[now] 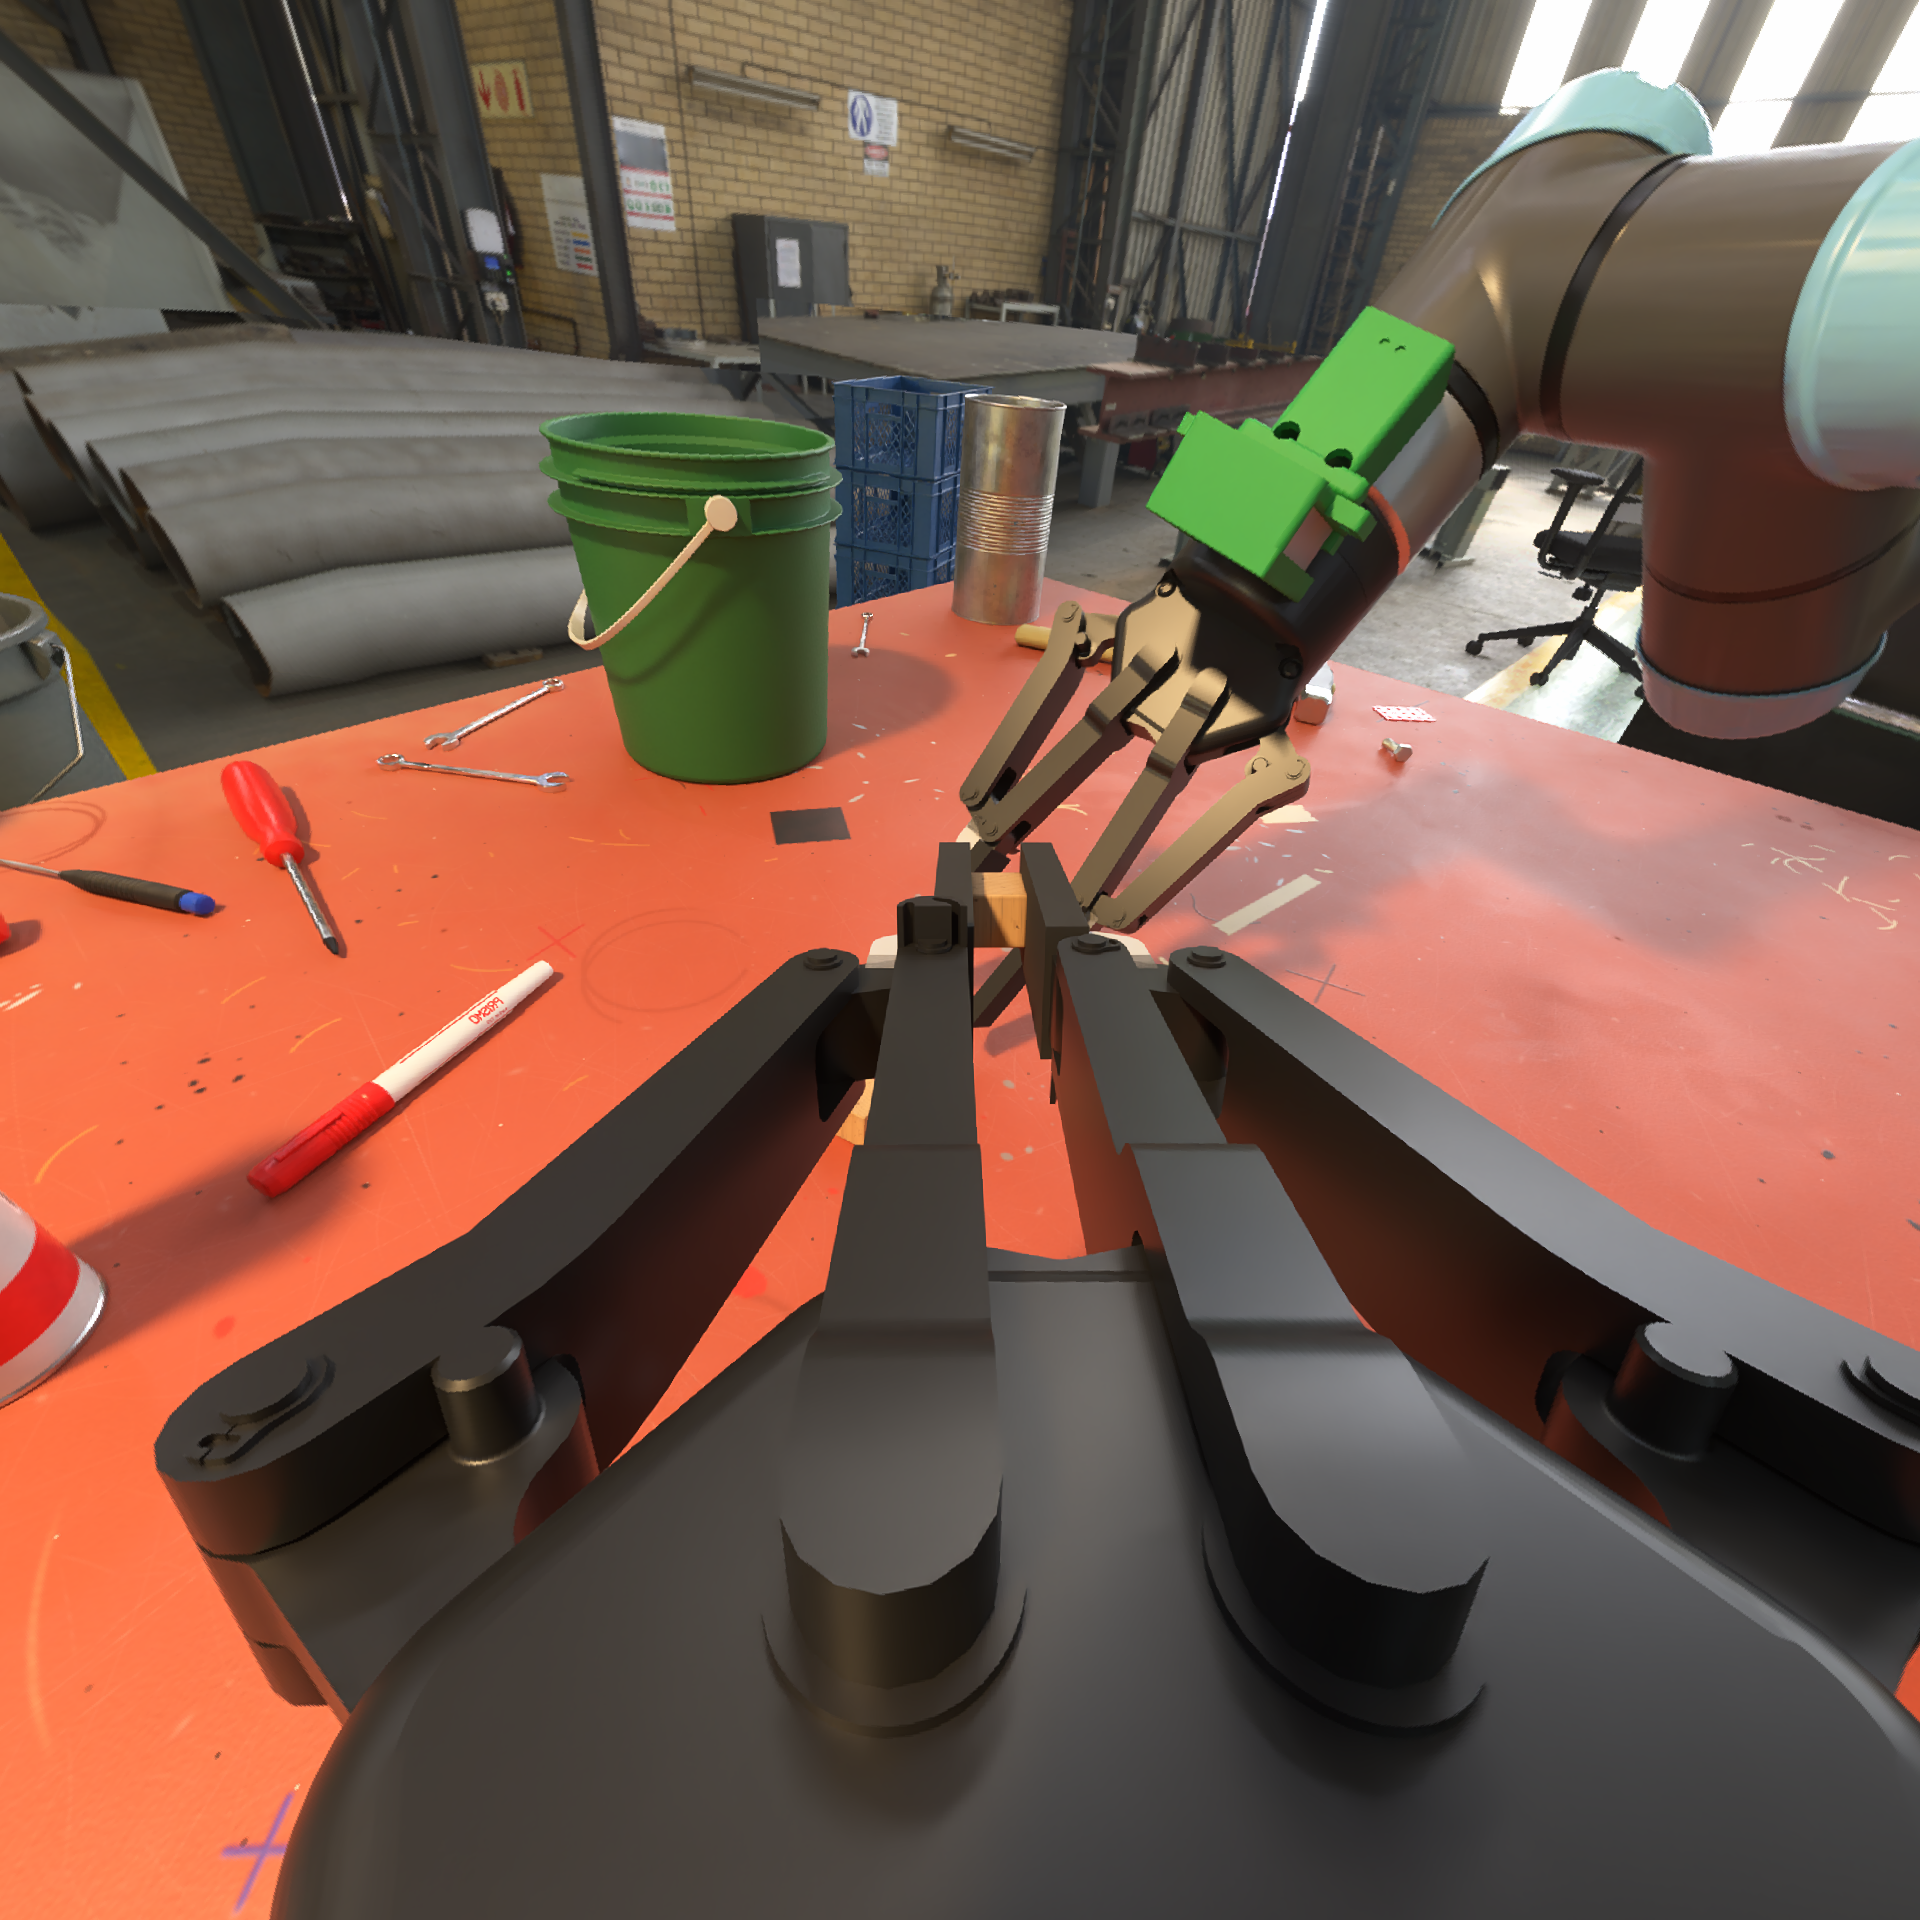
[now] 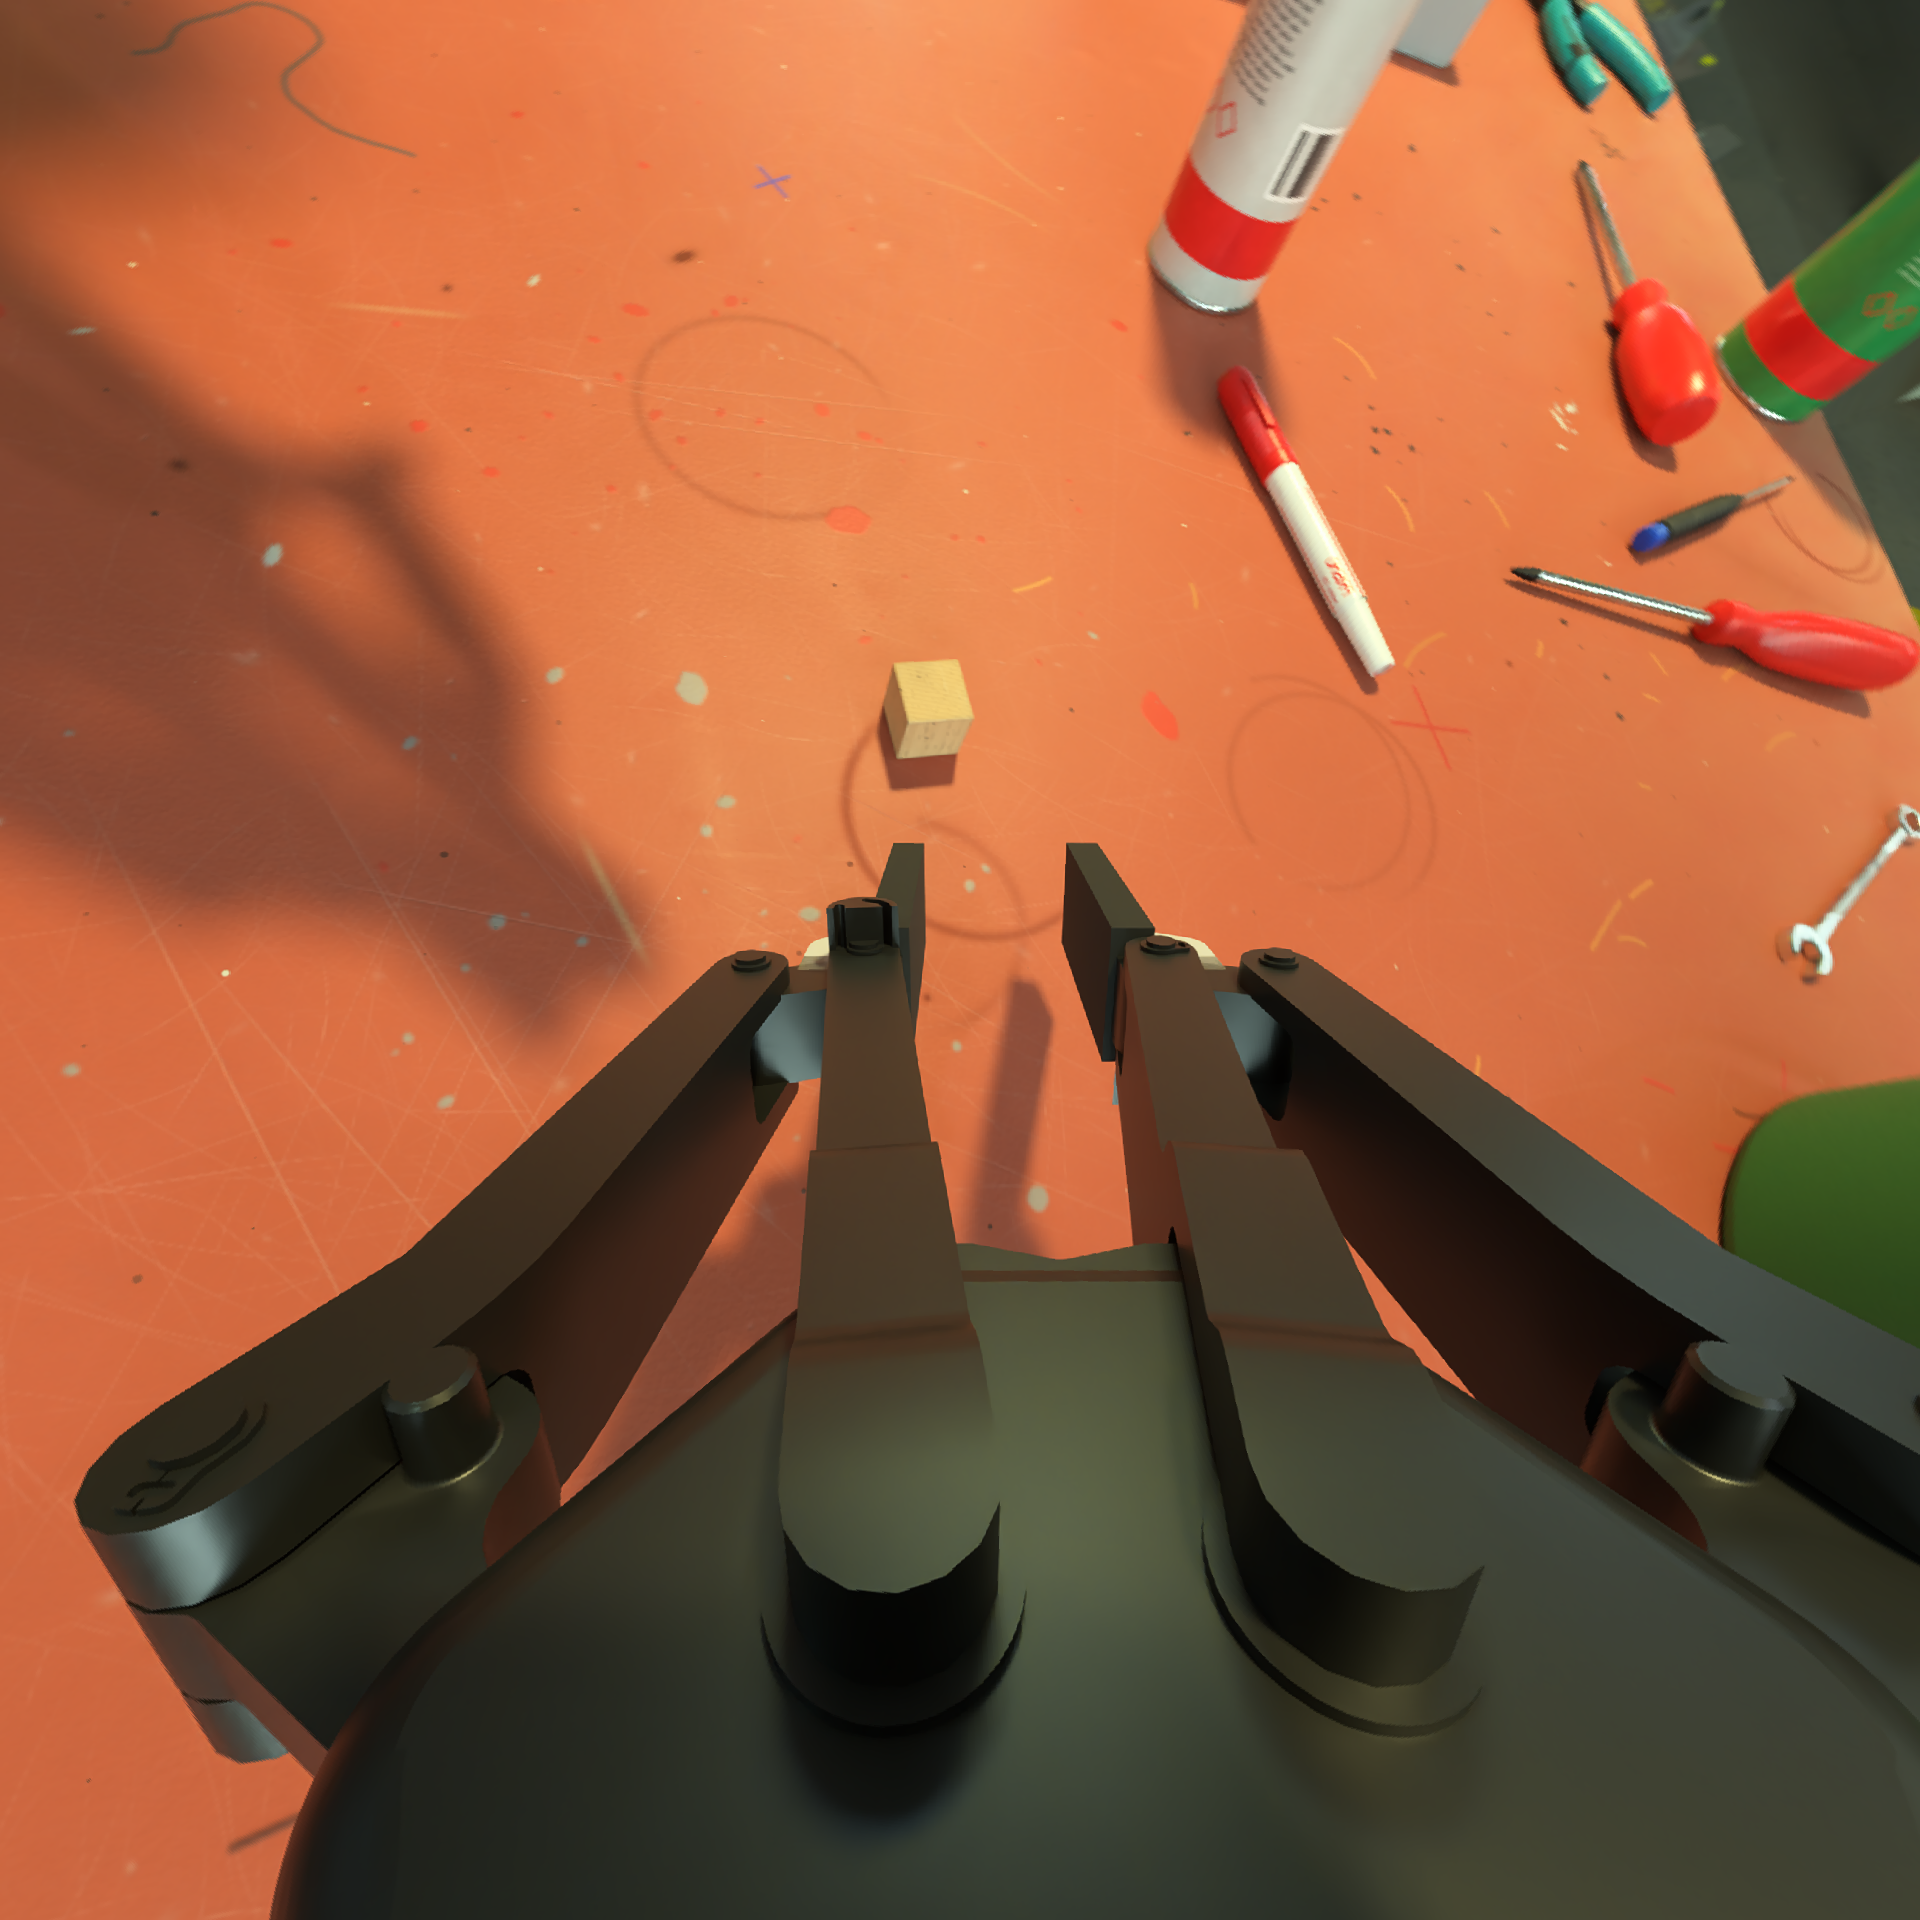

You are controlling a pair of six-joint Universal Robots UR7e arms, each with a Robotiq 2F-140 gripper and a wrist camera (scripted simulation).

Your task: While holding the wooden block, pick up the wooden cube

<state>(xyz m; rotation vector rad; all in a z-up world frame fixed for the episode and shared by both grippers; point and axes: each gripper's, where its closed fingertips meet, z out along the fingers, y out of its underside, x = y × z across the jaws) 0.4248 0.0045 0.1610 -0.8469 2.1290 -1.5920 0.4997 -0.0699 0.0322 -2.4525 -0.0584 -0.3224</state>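
My left gripper [image 1: 1000, 883] is shut on a small wooden block [image 1: 1003, 909], held between its fingertips above the orange table [image 1: 1507, 987]. A wooden cube [image 2: 928, 709] sits on the table [image 2: 416, 1091] in the right wrist view, just beyond my right gripper [image 2: 995, 868]. The right gripper is open and empty, above and short of the cube, not touching it. In the left wrist view the right gripper's body [image 1: 1210, 665] comes down from the upper right, with its fingers spread just behind the held block.
A green bucket [image 1: 717, 603], a metal can [image 1: 1008, 509], wrenches [image 1: 473, 771], a red screwdriver [image 1: 275, 831] and a red marker [image 1: 400, 1081] lie left of the grippers. Right of the cube are the marker [image 2: 1304, 520], a white-and-red can [image 2: 1262, 156], screwdrivers [image 2: 1808, 644] and a wrench [image 2: 1855, 894].
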